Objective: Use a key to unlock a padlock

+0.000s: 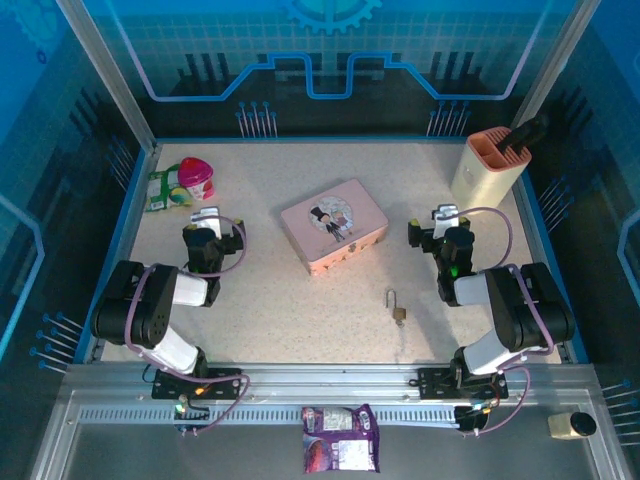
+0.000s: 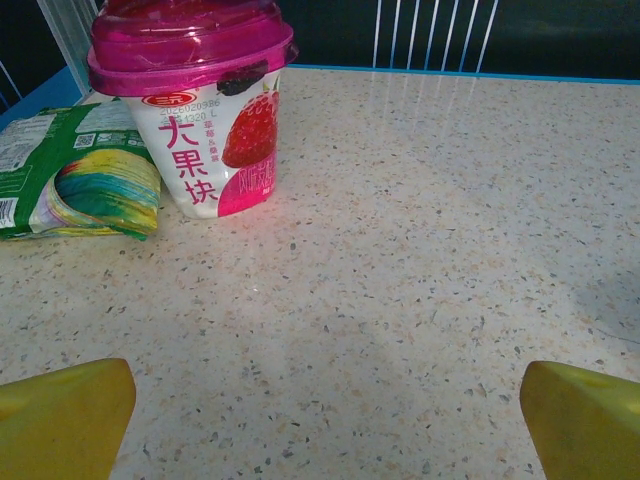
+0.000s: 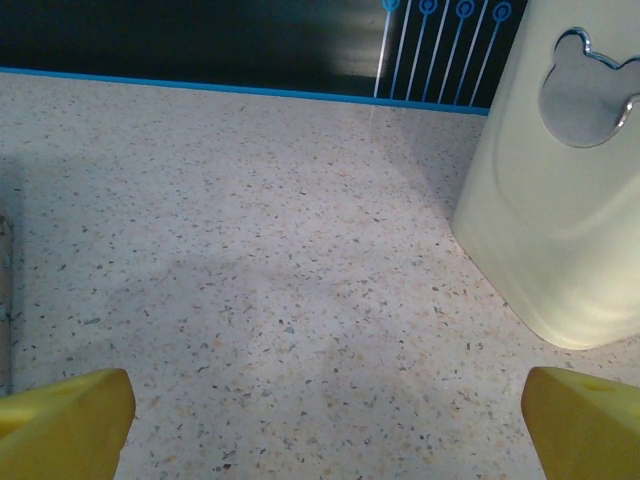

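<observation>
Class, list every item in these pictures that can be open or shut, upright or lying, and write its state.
padlock: lying flat; locked or not, too small to tell
pink tin: lid shut
yogurt cup: upright, lid on
cream holder: upright, a dark item standing in it
left gripper: open, empty
right gripper: open, empty

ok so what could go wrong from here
The padlock is tiny and lies on the table; the wide-open right jaws may push it instead of pinching it. It sits behind those jaws, near the arm's base, so reaching back could be awkward.
</observation>
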Controlling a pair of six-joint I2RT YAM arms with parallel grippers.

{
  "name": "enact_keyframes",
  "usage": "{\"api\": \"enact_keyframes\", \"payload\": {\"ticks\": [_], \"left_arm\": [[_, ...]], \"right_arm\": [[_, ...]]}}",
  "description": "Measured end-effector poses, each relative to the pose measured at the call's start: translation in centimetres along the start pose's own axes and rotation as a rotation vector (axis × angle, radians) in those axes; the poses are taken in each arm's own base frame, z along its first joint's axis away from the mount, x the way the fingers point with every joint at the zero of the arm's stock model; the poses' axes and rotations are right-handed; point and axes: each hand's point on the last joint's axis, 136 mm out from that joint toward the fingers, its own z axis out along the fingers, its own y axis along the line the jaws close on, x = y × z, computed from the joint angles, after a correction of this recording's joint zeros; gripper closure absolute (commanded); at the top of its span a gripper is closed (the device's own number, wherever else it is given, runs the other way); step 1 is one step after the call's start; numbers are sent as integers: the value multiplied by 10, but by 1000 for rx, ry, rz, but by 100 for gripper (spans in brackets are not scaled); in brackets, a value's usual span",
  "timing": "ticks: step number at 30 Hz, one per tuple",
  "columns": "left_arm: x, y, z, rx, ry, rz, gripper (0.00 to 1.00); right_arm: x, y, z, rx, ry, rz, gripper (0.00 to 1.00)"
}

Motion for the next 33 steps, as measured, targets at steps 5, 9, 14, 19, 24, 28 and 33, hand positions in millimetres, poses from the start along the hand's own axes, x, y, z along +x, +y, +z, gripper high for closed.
{"api": "enact_keyframes", "payload": {"ticks": [5, 9, 14, 19, 24, 28, 33], "left_arm": [[0, 0, 0, 0, 0, 0, 1], [0, 0, 0, 0, 0, 0, 1], [0, 0, 0, 0, 0, 0, 1], [0, 0, 0, 0, 0, 0, 1], [0, 0, 0, 0, 0, 0, 1], [0, 0, 0, 0, 0, 0, 1], [0, 0, 0, 0, 0, 0, 1]], "right_arm": [[4, -3, 0, 16, 18, -1, 0], [4, -3, 0, 17, 18, -1, 0], [4, -3, 0, 18, 18, -1, 0], [4, -3, 0, 20, 18, -1, 0], [4, -3, 0, 20, 18, -1, 0], [4, -3, 0, 20, 18, -1, 0], [4, -3, 0, 20, 18, -1, 0]]}}
